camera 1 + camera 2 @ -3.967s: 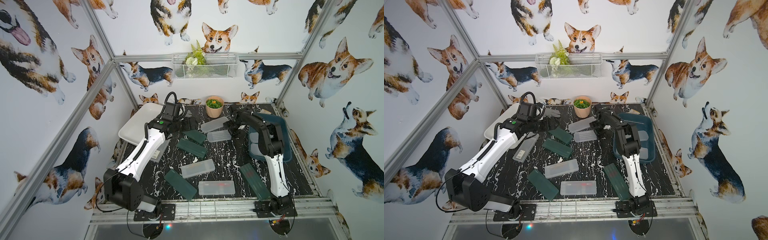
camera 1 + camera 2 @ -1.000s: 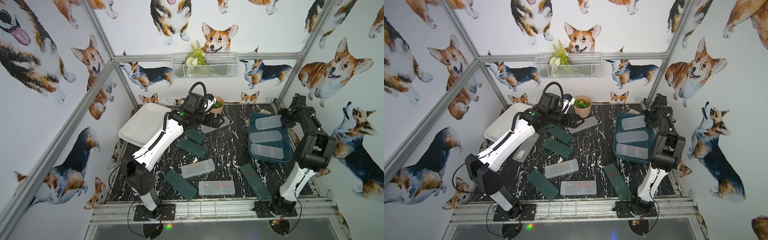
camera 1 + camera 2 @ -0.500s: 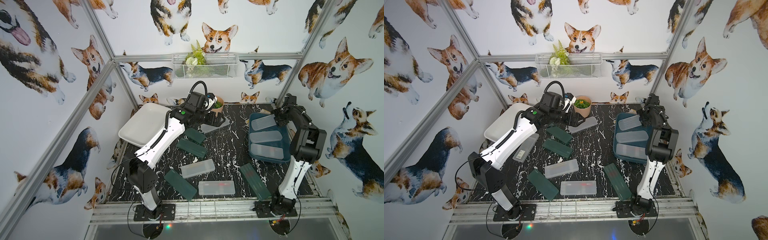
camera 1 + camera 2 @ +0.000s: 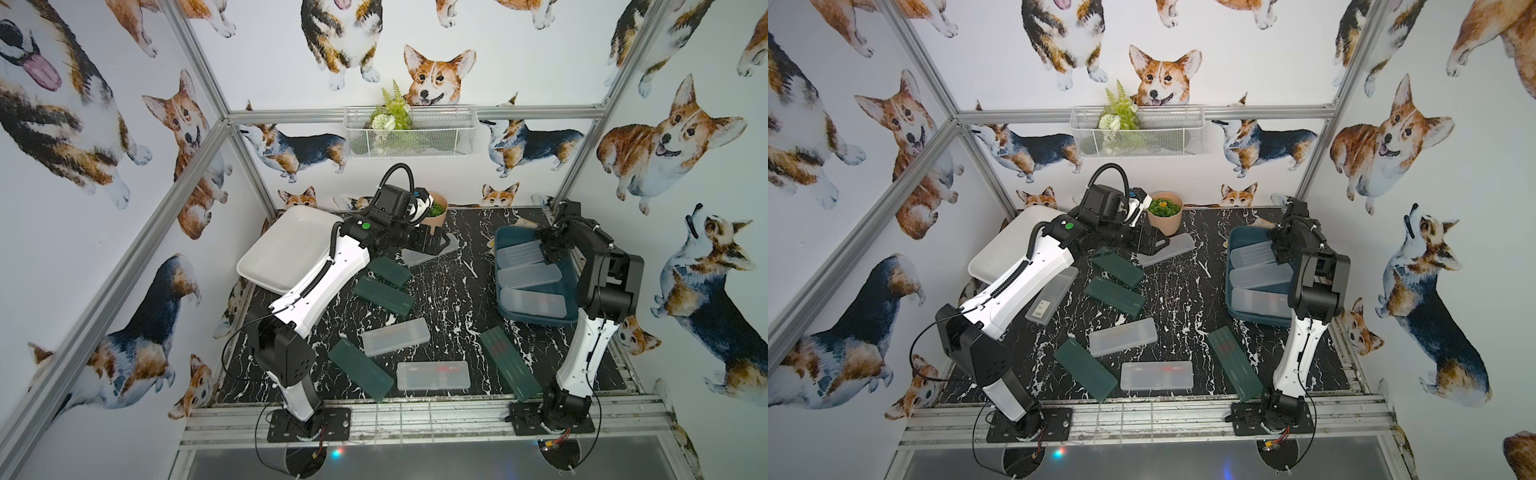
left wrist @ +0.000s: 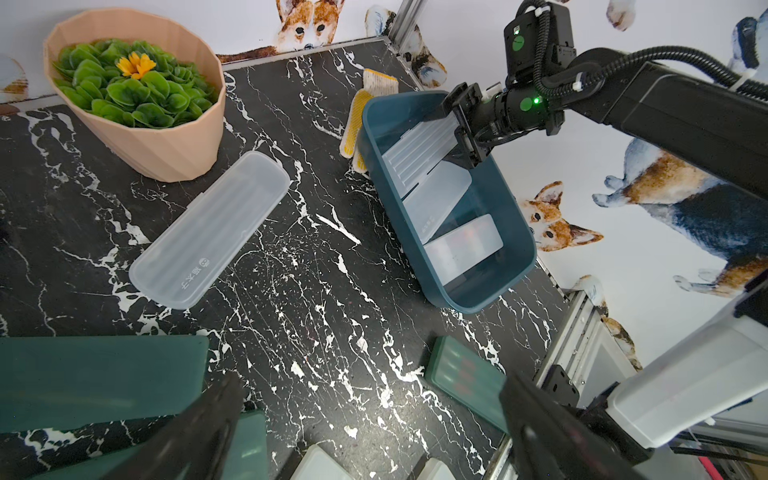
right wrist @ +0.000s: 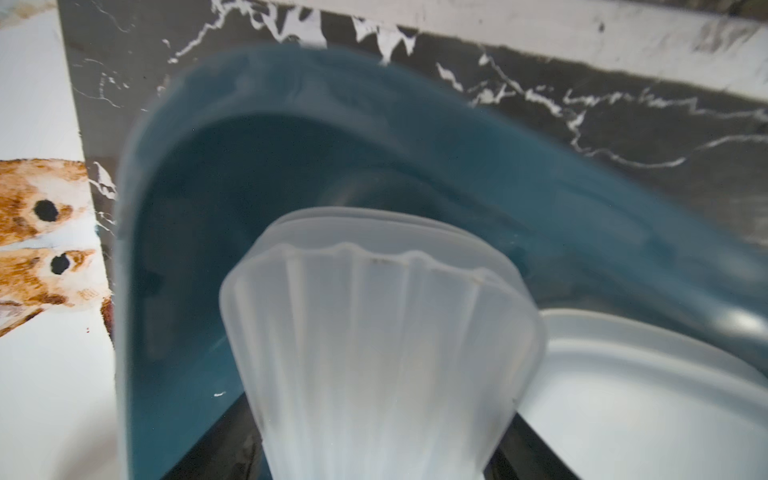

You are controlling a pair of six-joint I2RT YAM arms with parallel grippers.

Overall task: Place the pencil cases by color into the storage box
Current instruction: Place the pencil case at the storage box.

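The worktop [image 4: 457, 291] carries two boxes. The white box [image 4: 286, 249] shows nothing inside and is probably meant for the green cases [image 4: 382, 291]. The teal box [image 4: 503, 237] takes the clear cases [image 4: 528, 276]. The right claw [image 5: 463, 129] grasps the farthest case [image 4: 521, 253], tilted on the box wall, apparently to lay it in. The left claw [image 4: 434, 245] is spread wide over a loose case [image 5: 208, 228], whose small Chinese print is unreadable.
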